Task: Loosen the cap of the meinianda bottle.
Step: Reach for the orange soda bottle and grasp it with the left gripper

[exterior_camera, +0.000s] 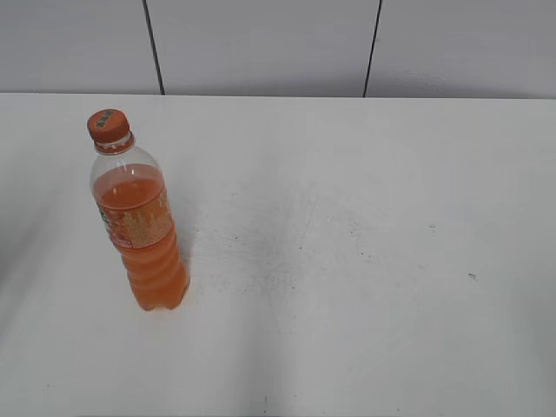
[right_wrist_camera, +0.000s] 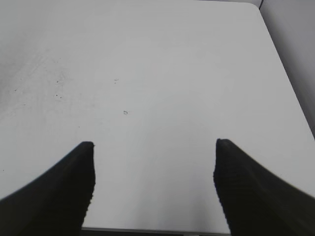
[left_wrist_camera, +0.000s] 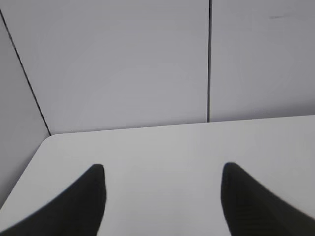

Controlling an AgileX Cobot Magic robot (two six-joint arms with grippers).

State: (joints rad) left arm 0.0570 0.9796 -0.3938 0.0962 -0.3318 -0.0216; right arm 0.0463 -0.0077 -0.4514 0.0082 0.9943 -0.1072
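Note:
The meinianda bottle (exterior_camera: pixel 143 234) stands upright on the left of the white table in the exterior view. It is clear plastic with orange drink, an orange-and-white label band and a ribbed lower body. The orange cap (exterior_camera: pixel 109 126) sits on its neck. Neither arm shows in the exterior view. My left gripper (left_wrist_camera: pixel 162 169) is open and empty over bare table near a rounded table corner. My right gripper (right_wrist_camera: pixel 153 145) is open and empty over bare table. The bottle shows in neither wrist view.
The white table (exterior_camera: pixel 347 261) has small dark specks and scuffs near its middle. Grey wall panels (exterior_camera: pixel 261 43) stand behind its far edge. The right wrist view shows the table's near edge and right edge (right_wrist_camera: pixel 285 83).

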